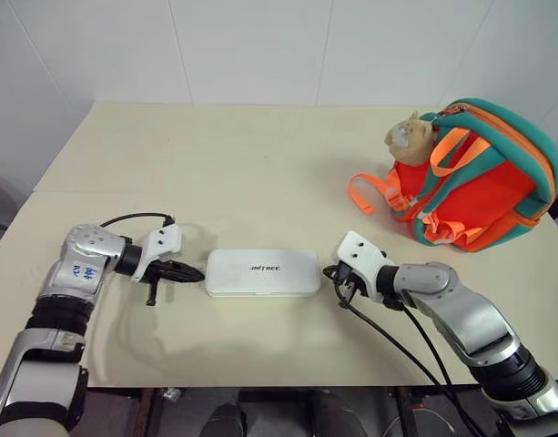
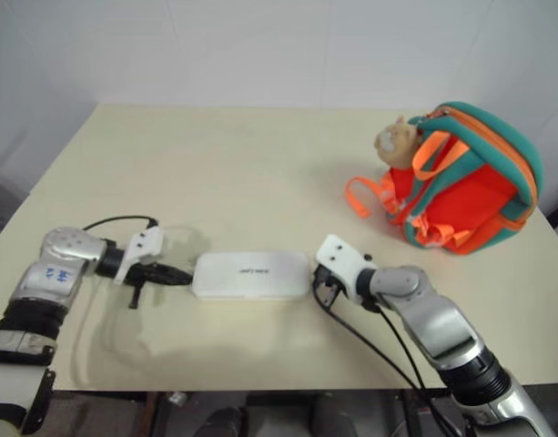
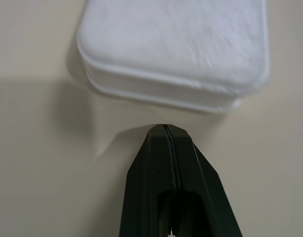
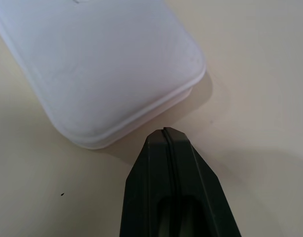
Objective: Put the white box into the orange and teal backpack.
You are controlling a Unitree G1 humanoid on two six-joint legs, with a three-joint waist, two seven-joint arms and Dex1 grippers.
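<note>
The white box (image 1: 262, 272) lies flat on the cream table (image 1: 242, 164) near its front edge, between my two grippers. My left gripper (image 1: 198, 270) is shut with nothing in it, its tip just short of the box's left end (image 3: 161, 59). My right gripper (image 1: 328, 272) is also shut and holds nothing, its tip a small gap from the box's right end (image 4: 107, 64). The orange and teal backpack (image 1: 474, 177) stands at the back right of the table, with a beige plush toy (image 1: 408, 137) at its top left.
Orange straps (image 1: 374, 193) trail from the backpack toward the table's middle. Black cables (image 1: 415, 350) hang from my right wrist over the table's front edge. A white wall stands behind the table.
</note>
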